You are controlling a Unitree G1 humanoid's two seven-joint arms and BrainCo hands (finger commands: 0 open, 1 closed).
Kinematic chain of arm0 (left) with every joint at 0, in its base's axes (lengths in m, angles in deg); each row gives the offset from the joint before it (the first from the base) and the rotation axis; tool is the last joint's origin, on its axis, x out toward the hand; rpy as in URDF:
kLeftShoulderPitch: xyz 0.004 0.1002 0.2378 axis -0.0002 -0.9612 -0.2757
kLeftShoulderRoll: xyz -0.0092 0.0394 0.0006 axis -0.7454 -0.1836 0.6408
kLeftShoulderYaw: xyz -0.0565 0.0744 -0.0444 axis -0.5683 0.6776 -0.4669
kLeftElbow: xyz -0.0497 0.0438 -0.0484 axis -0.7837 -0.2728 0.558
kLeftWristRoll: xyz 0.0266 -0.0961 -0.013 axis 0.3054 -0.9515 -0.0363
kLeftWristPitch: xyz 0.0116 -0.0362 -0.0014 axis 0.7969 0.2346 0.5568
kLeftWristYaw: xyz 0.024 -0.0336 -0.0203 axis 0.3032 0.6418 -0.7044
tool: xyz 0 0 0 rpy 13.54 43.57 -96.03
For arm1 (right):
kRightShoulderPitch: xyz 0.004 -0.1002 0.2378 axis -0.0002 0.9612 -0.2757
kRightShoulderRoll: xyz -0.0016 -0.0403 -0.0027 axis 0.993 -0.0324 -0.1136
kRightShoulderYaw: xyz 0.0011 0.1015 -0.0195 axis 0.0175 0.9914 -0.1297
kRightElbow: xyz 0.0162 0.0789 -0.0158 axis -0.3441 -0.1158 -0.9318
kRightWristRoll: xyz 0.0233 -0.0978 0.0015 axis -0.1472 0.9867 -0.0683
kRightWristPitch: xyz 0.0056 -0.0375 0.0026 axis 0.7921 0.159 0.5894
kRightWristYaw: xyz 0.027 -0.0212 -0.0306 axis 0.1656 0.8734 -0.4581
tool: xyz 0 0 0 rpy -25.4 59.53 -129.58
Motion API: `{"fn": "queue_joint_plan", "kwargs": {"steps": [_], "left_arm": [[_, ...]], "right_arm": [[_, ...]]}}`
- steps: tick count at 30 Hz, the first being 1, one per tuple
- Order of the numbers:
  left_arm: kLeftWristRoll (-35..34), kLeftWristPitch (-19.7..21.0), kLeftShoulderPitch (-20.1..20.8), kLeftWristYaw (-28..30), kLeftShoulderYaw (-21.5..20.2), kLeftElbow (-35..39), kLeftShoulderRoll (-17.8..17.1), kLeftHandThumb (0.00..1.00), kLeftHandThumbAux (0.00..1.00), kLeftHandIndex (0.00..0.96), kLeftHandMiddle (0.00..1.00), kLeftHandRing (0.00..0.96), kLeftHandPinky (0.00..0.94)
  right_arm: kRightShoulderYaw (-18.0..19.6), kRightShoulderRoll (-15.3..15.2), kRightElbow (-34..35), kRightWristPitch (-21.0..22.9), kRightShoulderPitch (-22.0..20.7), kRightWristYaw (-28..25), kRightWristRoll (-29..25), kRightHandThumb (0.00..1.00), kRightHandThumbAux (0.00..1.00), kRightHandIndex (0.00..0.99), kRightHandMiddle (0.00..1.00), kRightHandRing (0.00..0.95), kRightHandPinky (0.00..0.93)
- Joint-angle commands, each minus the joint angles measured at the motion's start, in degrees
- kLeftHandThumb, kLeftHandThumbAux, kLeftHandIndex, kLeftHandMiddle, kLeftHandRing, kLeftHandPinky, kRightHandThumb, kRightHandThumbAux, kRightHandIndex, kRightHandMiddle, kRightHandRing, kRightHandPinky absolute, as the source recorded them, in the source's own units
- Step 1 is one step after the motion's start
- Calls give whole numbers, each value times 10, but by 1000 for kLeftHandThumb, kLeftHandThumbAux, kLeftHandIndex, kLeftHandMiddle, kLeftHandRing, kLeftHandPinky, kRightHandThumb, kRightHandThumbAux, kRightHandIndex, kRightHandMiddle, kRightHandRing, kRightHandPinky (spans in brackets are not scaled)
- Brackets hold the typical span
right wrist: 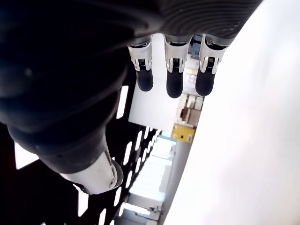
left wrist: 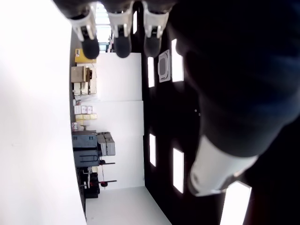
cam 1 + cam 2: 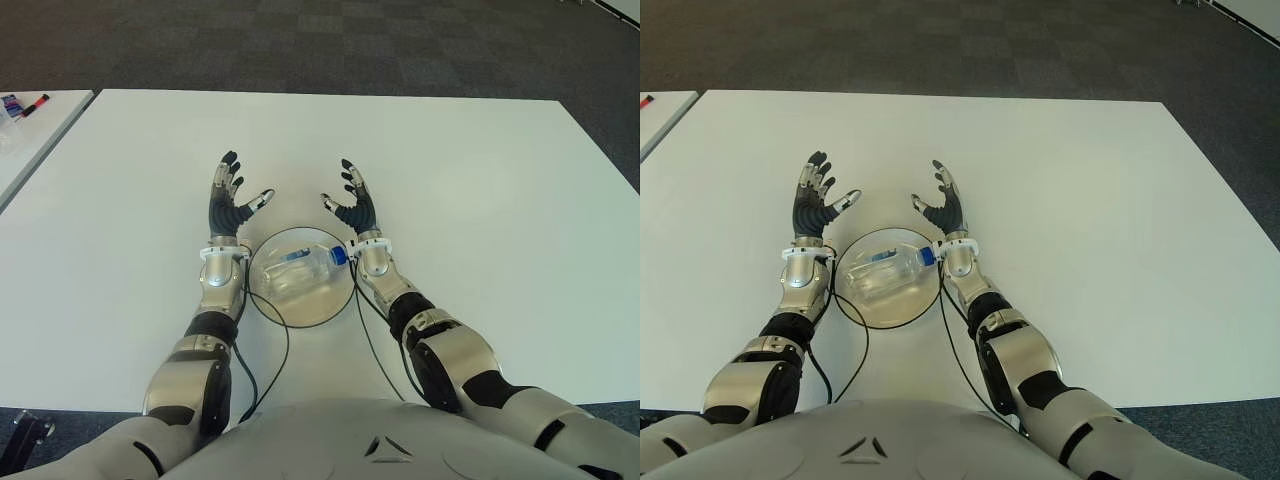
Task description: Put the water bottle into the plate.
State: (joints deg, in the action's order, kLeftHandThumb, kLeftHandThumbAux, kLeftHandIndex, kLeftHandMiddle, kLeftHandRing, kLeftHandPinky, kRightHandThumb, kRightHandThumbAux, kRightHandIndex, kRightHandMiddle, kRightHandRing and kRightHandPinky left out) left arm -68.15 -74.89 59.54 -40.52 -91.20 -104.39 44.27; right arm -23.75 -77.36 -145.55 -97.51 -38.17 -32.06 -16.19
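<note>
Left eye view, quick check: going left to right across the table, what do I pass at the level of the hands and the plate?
Left hand, open → plate with the water bottle lying in it → right hand, open. Beyond that, bare white table.

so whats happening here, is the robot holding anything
No. The clear plastic water bottle with a blue cap lies on its side in the round transparent plate on the white table. The left hand and right hand show just beyond the plate, one on either side, fingers spread and holding nothing.
</note>
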Motion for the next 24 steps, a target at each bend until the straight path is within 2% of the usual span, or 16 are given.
{"fn": "queue_joint_plan", "kwargs": {"steps": [1, 24], "left_arm": [[7, 14, -16, 0, 7, 17, -4, 16, 879, 26, 35, 45, 96], [-1, 43, -26, 16, 7, 40, -11, 13, 884, 23, 31, 41, 81]], "right_arm": [[-6, 23, -11, 11, 10, 13, 8, 0, 838, 73, 94, 102, 134], [-22, 21, -5, 26, 10, 25, 17, 0, 811, 106, 106, 110, 142]]}}
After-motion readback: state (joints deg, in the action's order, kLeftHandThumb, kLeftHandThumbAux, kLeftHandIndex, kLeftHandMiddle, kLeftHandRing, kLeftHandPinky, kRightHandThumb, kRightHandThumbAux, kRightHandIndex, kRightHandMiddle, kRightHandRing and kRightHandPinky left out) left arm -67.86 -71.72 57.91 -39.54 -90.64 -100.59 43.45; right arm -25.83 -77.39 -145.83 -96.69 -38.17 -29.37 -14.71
